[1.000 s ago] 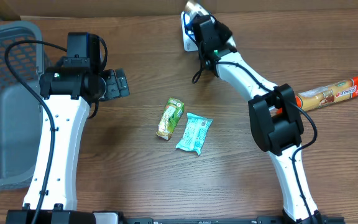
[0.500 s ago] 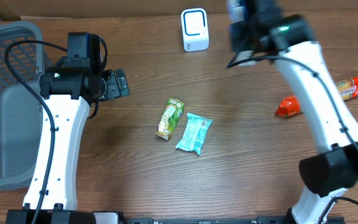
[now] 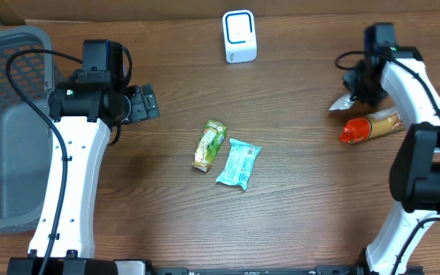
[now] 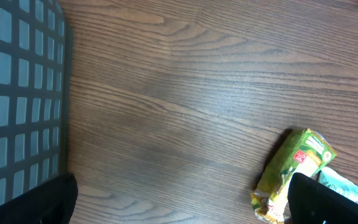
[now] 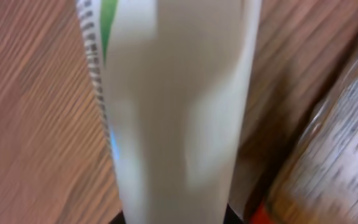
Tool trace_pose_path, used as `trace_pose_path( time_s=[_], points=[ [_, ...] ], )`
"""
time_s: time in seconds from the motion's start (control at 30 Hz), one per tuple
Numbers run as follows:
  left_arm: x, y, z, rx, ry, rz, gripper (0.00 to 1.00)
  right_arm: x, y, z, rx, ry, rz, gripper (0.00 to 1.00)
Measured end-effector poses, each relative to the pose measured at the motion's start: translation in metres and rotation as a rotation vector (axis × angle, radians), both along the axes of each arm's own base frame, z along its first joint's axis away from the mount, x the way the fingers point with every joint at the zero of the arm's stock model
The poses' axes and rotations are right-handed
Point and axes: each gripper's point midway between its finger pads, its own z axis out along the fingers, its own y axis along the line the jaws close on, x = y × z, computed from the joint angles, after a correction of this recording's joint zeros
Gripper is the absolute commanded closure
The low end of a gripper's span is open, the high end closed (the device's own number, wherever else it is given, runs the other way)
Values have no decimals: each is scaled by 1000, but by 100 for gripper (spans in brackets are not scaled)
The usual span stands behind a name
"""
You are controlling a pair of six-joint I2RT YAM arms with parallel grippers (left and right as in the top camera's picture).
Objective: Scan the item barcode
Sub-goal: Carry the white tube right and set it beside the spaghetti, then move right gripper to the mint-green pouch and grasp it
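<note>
Moved: right arm (image 3: 412, 76) now away from barcode scanner (image 3: 240, 36), at right side of counter (image 3: 296, 221).
Right jaws: narrow, pinching white packet (image 3: 341, 103) just beside orange sausage pack (image 3: 373, 126).
Left jaws: wide, empty.

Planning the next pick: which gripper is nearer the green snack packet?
Left. The left gripper, open, sits close to the green snack packet, up-left of it overhead; the right gripper, shut on a white packet, is far off to its right.

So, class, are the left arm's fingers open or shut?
Open: in the left wrist view its fingers sit far apart, gripping nothing.
</note>
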Motion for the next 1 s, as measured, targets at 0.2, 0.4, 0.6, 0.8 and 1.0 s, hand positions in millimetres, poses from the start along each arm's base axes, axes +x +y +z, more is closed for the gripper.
trace_pose_path(
  time_s=[0.2,0.4,0.6,0.8,1.0],
  points=[
    [0,0,0,0,0,0,0,-13,-29,-20,18,11,-126,61],
    [0,0,0,0,0,0,0,-18,-27,-22,18,40,-57,4],
    [0,0,0,0,0,0,0,-27,-6,-14,80,97,163,0],
    [0,0,0,0,0,0,0,-15,24,28,136,11,372,0],
    [0,0,0,0,0,0,0,-16,85,70,209,-87,594,0]
  ],
)
